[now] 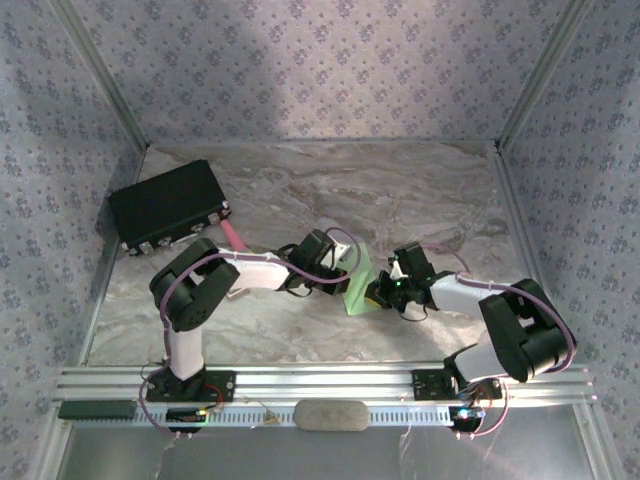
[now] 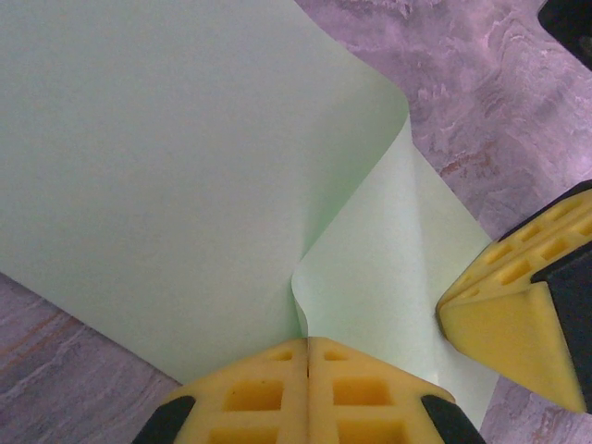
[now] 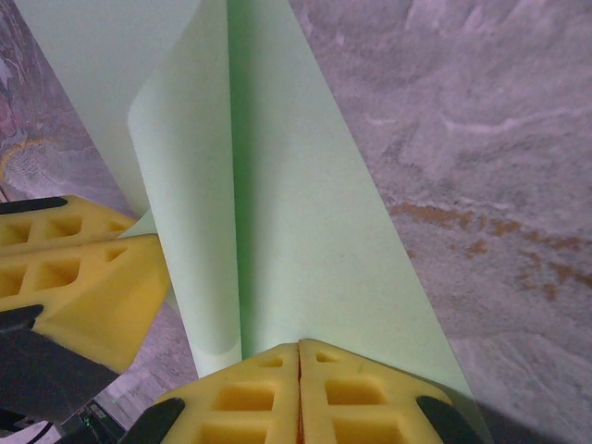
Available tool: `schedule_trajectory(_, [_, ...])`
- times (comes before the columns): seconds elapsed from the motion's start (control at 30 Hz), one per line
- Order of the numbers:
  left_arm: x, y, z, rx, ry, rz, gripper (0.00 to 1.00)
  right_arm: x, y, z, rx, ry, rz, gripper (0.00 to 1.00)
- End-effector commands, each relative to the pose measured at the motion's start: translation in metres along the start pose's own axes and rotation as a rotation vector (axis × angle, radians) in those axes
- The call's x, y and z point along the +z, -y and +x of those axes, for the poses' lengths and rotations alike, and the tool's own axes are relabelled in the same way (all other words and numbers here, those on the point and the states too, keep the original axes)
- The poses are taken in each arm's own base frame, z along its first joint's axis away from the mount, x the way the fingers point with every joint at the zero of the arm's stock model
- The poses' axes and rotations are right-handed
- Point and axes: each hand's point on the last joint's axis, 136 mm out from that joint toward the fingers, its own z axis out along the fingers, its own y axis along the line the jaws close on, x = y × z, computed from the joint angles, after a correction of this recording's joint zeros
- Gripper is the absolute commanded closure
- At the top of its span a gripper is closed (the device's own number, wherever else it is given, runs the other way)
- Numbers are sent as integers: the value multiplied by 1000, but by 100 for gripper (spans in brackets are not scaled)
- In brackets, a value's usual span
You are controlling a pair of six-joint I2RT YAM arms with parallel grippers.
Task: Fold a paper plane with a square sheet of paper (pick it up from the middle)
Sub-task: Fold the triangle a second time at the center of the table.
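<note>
**Top external** — square sheet of paper [image 1: 358, 285]: pale green, resting on the table [image 1: 400, 190]. Pinched between left gripper [image 1: 345, 270] and right gripper [image 1: 386, 290], just ahead of both.

**Left wrist** — left gripper [image 2: 307, 347]: yellow jaws shut flush on the near edge of the sheet. Bowed upward ahead of the jaws, with one flap curling over a soft fold that runs out from the pinch. Right gripper [image 2: 518, 314] off to the right, touching the same edge.

**Right wrist** — right gripper [image 3: 298, 350]: jaws clamped together on the sheet's edge. Long fold straight ahead, rounded rather than creased sharp. Left gripper [image 3: 83, 268] to the lower left.

**Handling, as judged** — very light and limp. Easily dented or torn, and likely to slip between foam jaws. Best taken at the edges beside the fold line, with a gentle pull only.
</note>
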Motion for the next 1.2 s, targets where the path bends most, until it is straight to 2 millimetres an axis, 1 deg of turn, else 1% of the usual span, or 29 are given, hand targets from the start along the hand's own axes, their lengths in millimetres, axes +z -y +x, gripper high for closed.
schedule_trajectory(0.0, [0, 0, -11, 28, 21, 11, 98, 2, 20, 10, 21, -31, 74, 92])
schedule_trajectory(0.43, [1, 9, -12, 44, 5, 54, 97, 2, 21, 11, 23, -36, 75, 92])
schedule_trajectory(0.87, [4, -1, -6, 38, -20, 12, 98, 2, 21, 11, 24, -39, 76, 92])
schedule_trajectory(1.17, [3, -2, -5, 38, -20, 7, 97, 2, 21, 11, 23, -36, 74, 92])
